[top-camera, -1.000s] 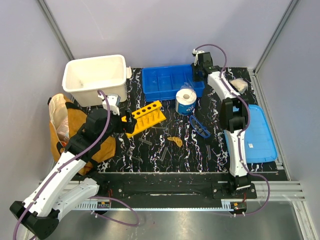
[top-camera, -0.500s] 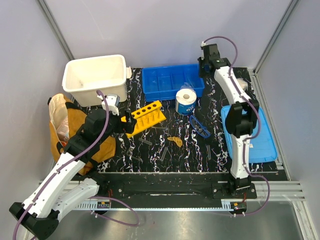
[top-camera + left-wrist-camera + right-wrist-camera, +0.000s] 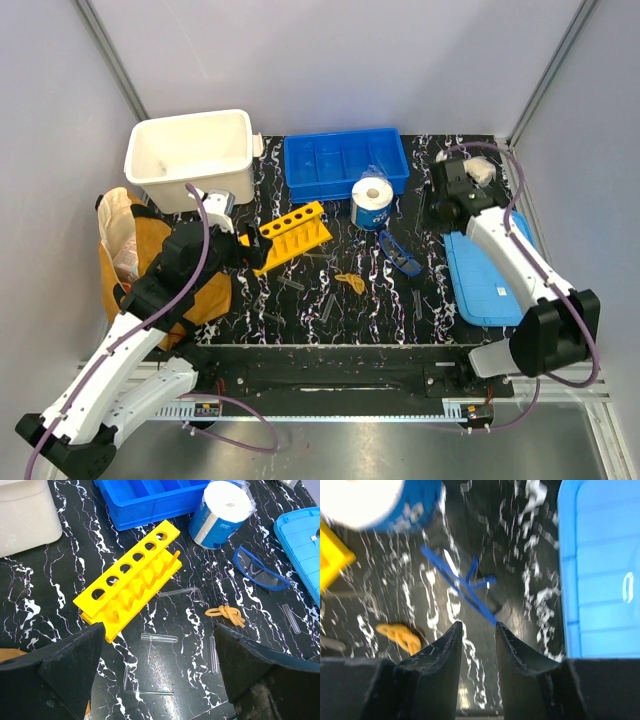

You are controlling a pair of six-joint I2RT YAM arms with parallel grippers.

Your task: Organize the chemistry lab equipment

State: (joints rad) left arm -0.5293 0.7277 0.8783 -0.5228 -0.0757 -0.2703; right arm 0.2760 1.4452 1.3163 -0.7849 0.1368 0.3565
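Swinging back from the far end of the blue bin point(image 3: 345, 160), the right arm has brought its hand point(image 3: 440, 200) nearer, over the tabletop point(image 3: 300, 320) beside the far corner of the blue lid point(image 3: 495, 275). The left arm has barely shifted.

The left hand point(image 3: 160, 680) is spread wide and empty, pointing at the rack point(image 3: 131, 577). The rack lies just ahead of it and a little left, standing upright. Its long axis runs diagonally from near-left to far-right, so the spread fingers would need to cross its narrow width. The left arm is clearly the nearer one. Behind the rack stand a white tub point(image 3: 190, 150) and the bin, and a paper roll point(image 3: 372, 203) sits just beyond the rack's far end, so the open room is on the near side.

Tubes point(image 3: 159, 638) lie flat and scattered between the hand and the rack, at mixed angles. The yellow piece point(image 3: 226, 614) lies right of them, with the goggles point(image 3: 257, 570) further right.

The right hand point(image 3: 476, 625) shows only a narrow gap between its fingers, with nothing in it. The goggles point(image 3: 460, 587) seem to lie just ahead of those fingers, long axis slanting, though that view is blurred. The lid's edge close on the right limits room there.
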